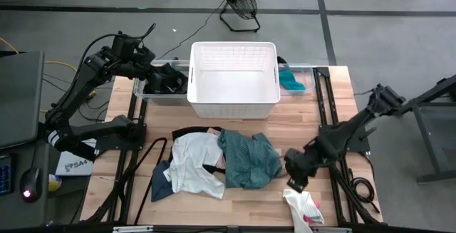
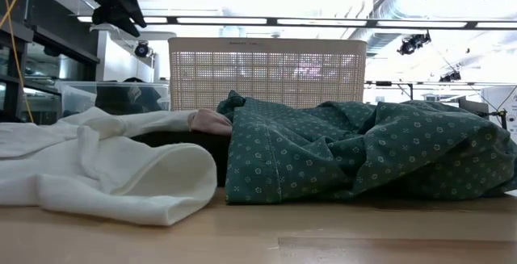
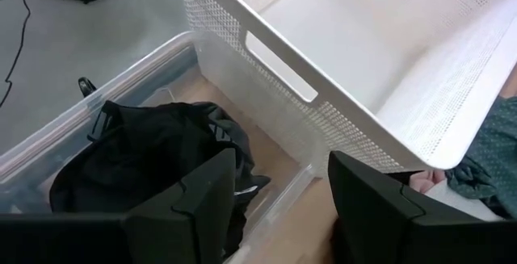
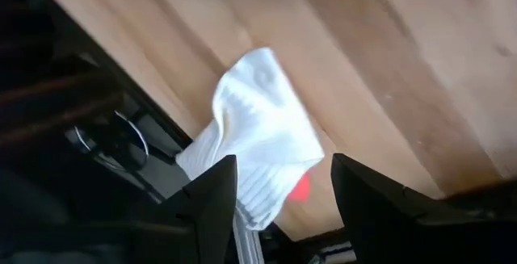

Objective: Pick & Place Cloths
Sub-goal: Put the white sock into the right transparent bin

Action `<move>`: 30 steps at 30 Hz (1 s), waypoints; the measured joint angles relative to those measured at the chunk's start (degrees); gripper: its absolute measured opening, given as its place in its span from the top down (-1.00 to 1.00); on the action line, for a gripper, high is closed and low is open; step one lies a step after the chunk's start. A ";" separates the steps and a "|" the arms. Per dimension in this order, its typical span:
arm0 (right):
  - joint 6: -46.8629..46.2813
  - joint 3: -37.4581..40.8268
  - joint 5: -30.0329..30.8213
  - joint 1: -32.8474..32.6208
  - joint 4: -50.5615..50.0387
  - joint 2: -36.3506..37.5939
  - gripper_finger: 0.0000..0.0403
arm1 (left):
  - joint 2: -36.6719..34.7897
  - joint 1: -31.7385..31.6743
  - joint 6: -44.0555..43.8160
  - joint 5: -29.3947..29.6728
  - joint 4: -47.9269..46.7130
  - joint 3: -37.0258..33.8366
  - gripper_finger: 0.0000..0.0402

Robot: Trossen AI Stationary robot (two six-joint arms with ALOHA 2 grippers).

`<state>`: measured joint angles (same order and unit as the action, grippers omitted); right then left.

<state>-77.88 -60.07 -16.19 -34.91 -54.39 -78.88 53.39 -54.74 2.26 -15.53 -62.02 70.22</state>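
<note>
A heap of cloths lies mid-table: a white one (image 1: 194,163), a teal patterned one (image 1: 249,159), a dark blue one (image 1: 161,187) and black pieces. A small white cloth with a red mark (image 1: 302,206) (image 4: 262,147) lies crumpled by the table's near edge, at the right. My right gripper (image 1: 296,179) (image 4: 284,163) moves part open well above it, touching nothing. My left gripper (image 1: 151,68) (image 3: 283,163) is part open above the far-left clear bin (image 1: 142,90), where a black cloth (image 3: 153,147) lies.
A white lattice basket (image 1: 234,103) stands at the far middle, between the two clear bins. The right bin (image 1: 313,73) holds a teal cloth (image 1: 291,80). Black cables (image 1: 360,187) lie along the table's right side. A floor fan (image 1: 239,1) stands beyond the table.
</note>
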 joint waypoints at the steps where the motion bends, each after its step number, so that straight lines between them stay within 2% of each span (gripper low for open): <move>1: 0.09 0.00 0.36 -0.91 1.37 -0.94 0.04 | 0.00 0.02 0.19 0.02 -0.02 0.00 0.03; 7: 2.82 0.00 1.23 -5.76 8.83 -6.62 0.04 | 0.00 0.01 0.51 0.01 -0.06 0.00 0.03; 14: 6.80 0.00 1.47 -8.29 9.13 -13.51 0.04 | 0.00 0.01 0.50 0.01 -0.08 0.00 0.03; 17: 8.16 0.00 3.95 -8.37 9.17 -15.63 0.04 | 0.00 0.02 0.51 0.00 -0.06 0.00 0.03; 22: 10.27 0.00 7.11 -8.31 9.53 -17.66 0.04 | 0.00 0.01 0.50 -0.39 -0.08 0.00 0.03; 30: 11.23 0.02 7.17 -8.33 9.77 -18.42 0.04 | 0.00 0.00 0.50 -0.52 -0.08 0.00 0.03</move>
<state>-66.65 -60.05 -9.02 -43.24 -44.62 -97.30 53.39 -54.74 2.76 -16.05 -62.11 70.22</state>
